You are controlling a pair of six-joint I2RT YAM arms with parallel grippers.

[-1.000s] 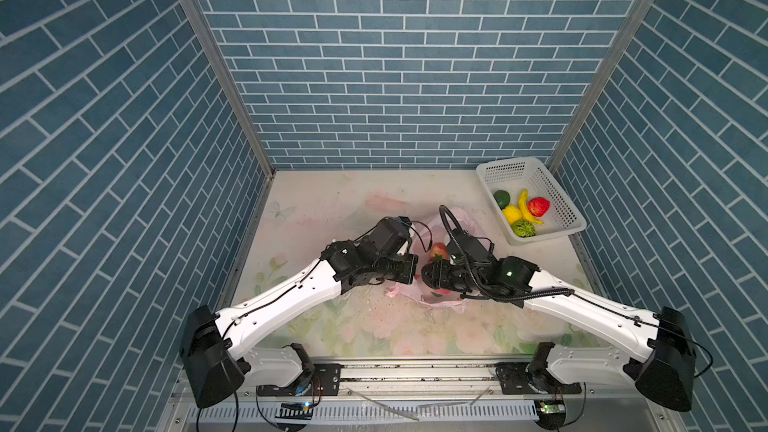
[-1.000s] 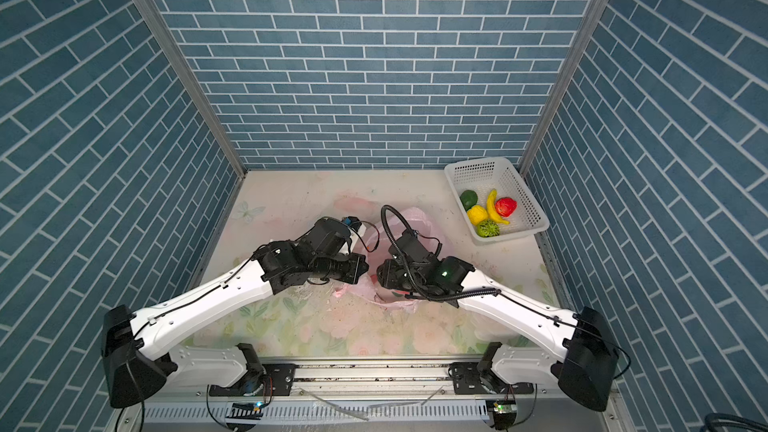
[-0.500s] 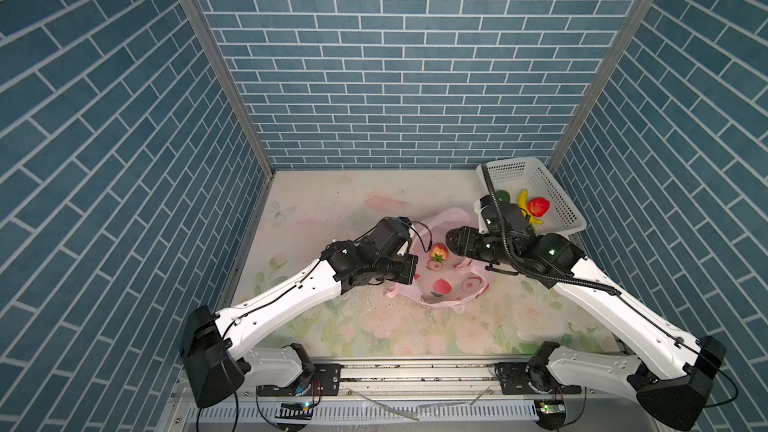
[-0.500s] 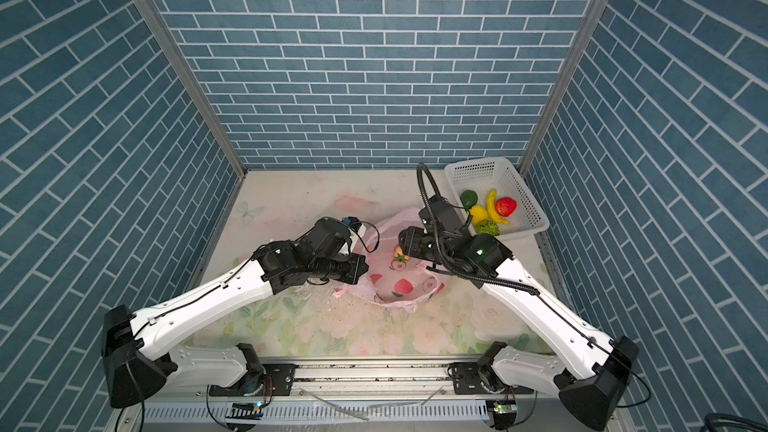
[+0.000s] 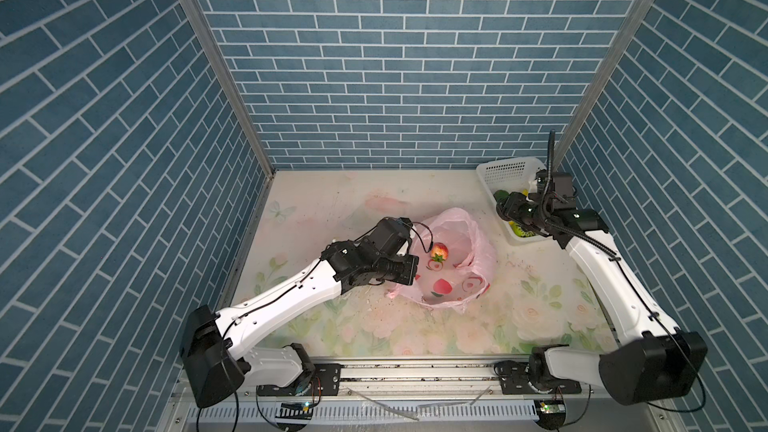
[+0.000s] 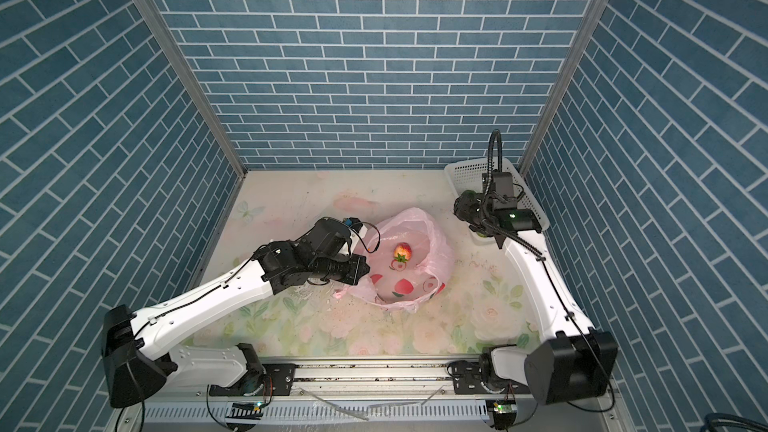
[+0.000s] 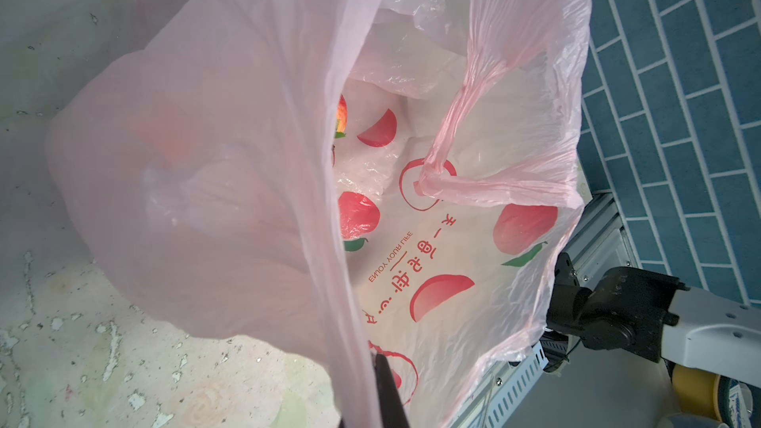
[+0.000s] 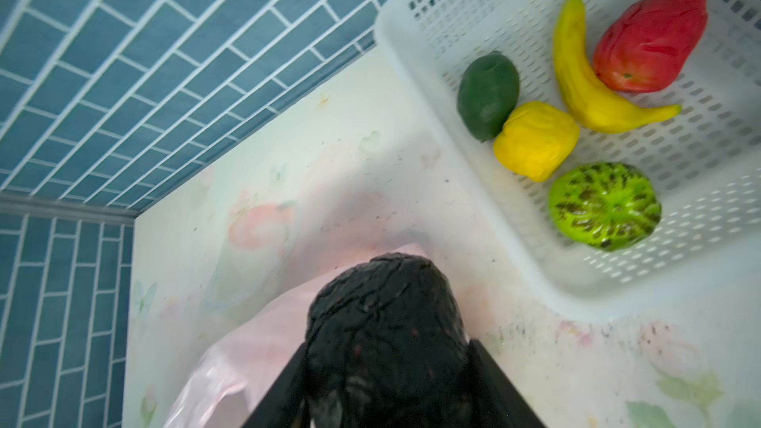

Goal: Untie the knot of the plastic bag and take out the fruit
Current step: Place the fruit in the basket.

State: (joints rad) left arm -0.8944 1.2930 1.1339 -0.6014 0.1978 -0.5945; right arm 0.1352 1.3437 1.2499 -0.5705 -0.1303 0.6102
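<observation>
- One strawberry (image 5: 439, 252) lies inside the bag (image 5: 473, 243), which sits in the middle of the worktop (image 5: 332, 201) with its mouth gaping upward; we see this in both top views.
- The strawberry rests on the bag's floor among flat red prints (image 7: 358, 216).
- Our left end effector (image 5: 410, 274) is clenched on the bag, at its rim on the left arm's side; in the wrist view we see the pink film run down over a black finger (image 7: 387, 384).
- A handle (image 7: 461, 117) lies loose across the opening, twisted at one spot.
- Our right end effector (image 8: 385, 358) grasps a dark fruit (image 8: 383, 302) in its jaws, raised off the worktop near the basket (image 8: 395, 59).
- The basket sits by the far right corner; in it we see a banana (image 8: 584, 92), a lemon (image 8: 535, 139), a red fruit (image 8: 650, 43), a dark green fruit (image 8: 488, 96) and a striped green fruit (image 8: 605, 205).
</observation>
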